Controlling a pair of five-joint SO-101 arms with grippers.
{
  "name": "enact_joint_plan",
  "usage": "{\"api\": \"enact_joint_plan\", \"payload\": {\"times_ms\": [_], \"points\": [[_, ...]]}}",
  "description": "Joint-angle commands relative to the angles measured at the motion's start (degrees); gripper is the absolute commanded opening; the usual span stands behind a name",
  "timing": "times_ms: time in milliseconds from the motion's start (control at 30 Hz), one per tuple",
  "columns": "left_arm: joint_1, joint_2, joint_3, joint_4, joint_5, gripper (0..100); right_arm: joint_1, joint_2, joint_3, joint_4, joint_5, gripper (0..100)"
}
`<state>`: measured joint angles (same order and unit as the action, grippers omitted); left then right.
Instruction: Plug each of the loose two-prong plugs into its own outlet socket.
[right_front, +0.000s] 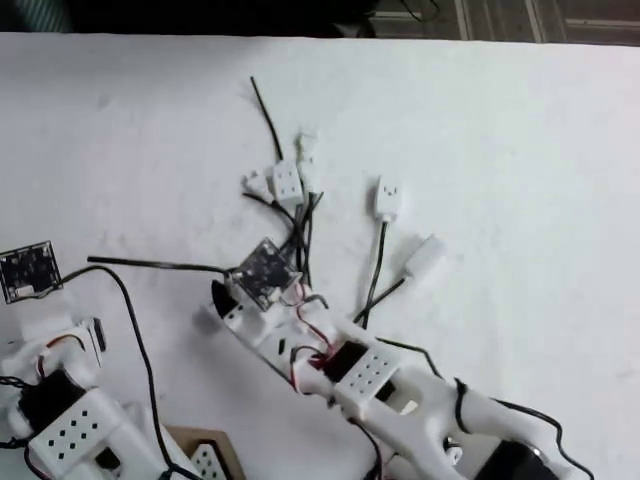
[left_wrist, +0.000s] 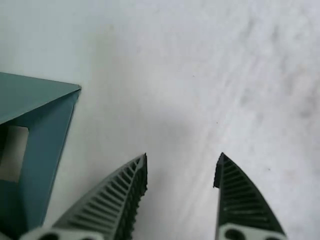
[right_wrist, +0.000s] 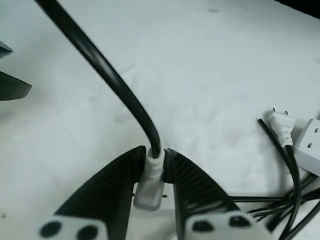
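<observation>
Left arm (right_front: 70, 420) sits at the near left edge of the counter (right_front: 520, 130), well apart from the tangle of cords, probably parked while the other arm works. In its wrist view the left jaws are spread wide with nothing between them, just bare counter below. A teal box (left_wrist: 30, 125) stands just beside them.

Right arm (right_front: 400, 390) reaches in from the near right to the middle of the counter. Right jaws are closed onto a white plug (right_wrist: 149, 182) and pinch it on both sides, with the black cord (right_wrist: 110, 75) rising out of its top. The grip is on the plug body, not the cord, which likely keeps the prongs steady and pointing down for insertion. A white piece shows just under the plug between the jaws. It may be an outlet, but I cannot tell, and the prongs are hidden.

Past the right arm's tip lies a small loose plug (right_front: 258, 182), touching or just beside the left outlet (right_front: 287, 180). Another loose plug (right_front: 305, 145) lies just behind that outlet. Further right is the middle outlet (right_front: 388, 197), face up with its slots showing, so it is reachable from above. Beside it is a white block (right_front: 425, 257) on a cord, its face not readable. Judging by the loose plugs, the task is still at an early stage.
</observation>
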<state>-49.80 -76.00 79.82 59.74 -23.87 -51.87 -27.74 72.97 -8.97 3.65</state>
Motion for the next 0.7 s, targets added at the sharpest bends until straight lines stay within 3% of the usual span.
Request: {"api": "enact_joint_plan", "payload": {"times_ms": [0,167,667], "points": [[-0.31,-0.66,-0.97,-0.79,0.79,23,-0.22,5.05,-5.27,-1.19,1.14,1.7],[-0.31,-0.66,-0.97,0.0,0.79,23,-0.31,12.0,-7.3,-4.35,1.14,1.7],[1.71,-0.75,-0.35,0.0,0.7,23,0.04,13.14,-7.74,-7.96,1.14,1.7]]}}
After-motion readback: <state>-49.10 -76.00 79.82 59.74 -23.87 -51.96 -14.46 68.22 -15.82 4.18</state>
